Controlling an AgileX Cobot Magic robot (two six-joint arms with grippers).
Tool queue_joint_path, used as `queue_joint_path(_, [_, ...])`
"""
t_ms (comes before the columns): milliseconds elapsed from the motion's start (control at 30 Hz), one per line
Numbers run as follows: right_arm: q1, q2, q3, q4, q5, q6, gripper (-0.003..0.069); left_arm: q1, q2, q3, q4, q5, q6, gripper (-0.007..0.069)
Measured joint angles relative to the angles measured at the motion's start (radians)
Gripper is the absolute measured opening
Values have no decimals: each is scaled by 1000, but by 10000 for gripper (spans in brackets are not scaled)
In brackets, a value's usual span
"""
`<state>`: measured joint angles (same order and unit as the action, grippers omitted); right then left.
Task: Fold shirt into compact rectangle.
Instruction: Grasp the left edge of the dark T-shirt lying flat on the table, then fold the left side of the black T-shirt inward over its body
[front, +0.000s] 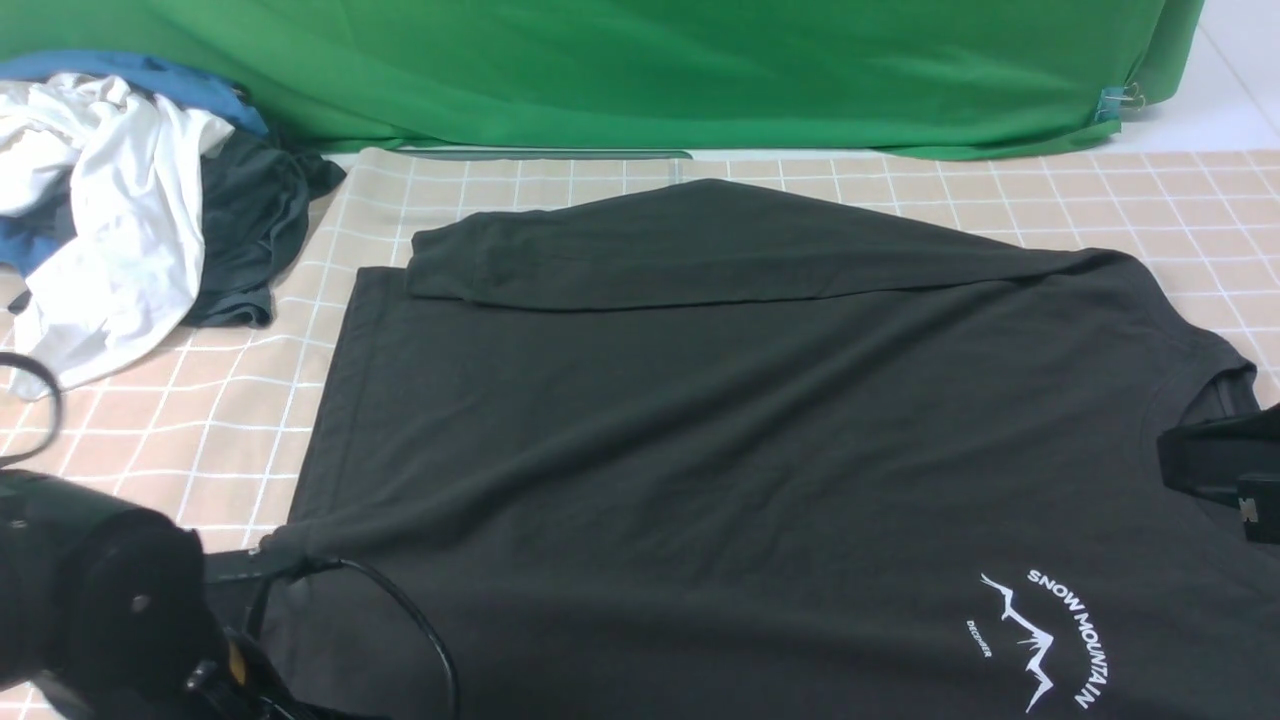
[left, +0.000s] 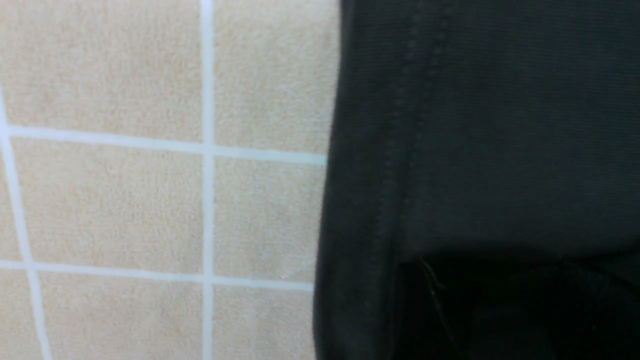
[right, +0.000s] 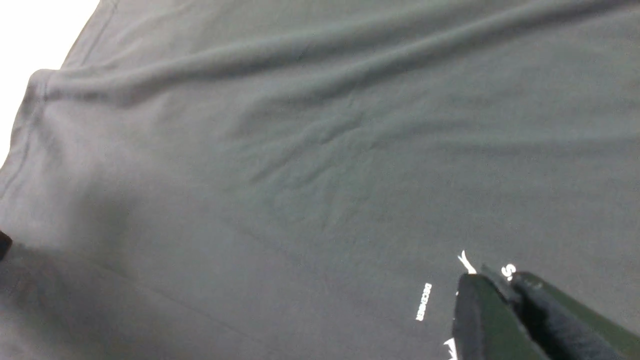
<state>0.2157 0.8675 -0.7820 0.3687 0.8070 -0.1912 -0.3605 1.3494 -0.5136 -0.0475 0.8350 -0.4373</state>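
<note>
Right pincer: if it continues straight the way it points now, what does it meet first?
Probably the black shirt, right beside its white print; the right pincer is high above it.

A cloth (front: 1150, 200) of beige squares and white lines is the surface. The black shirt (front: 700, 420) lies flat on it across the middle and right of the frame, one sleeve (front: 700, 265) folded over its upper part, its print (front: 1050, 640) at lower right. At upper left a pile (front: 130, 190) of white, blue and dark grey clothes rests on the cloth, near the shirt but apart from it
</note>
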Motion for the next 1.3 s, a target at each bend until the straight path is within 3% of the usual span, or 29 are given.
queue_joint_path(167, [0, 0, 0, 0, -6, 0, 112, 0, 41, -8, -6, -7, 55, 332])
queue_joint_path(267, [0, 0, 0, 0, -6, 0, 117, 0, 46, -9, -33, -9, 85, 279])
queue_joint_path(367, [0, 0, 0, 0, -6, 0, 123, 1, 49, -9, -96, -19, 171, 113])
queue_joint_path(467, [0, 0, 0, 0, -6, 0, 123, 1, 49, -9, -112, -22, 190, 43])
queue_joint_path(800, [0, 0, 0, 0, -6, 0, 132, 0, -52, -170, -131, 140, 151, 31])
queue_joint_path(1033, [0, 0, 0, 0, -11, -1, 141, 0, -88, -388, 72, 268, -27, 31])
queue_joint_path(1300, [0, 0, 0, 0, -39, -4, 144, 0, 56, -615, 155, 276, -53, 31])
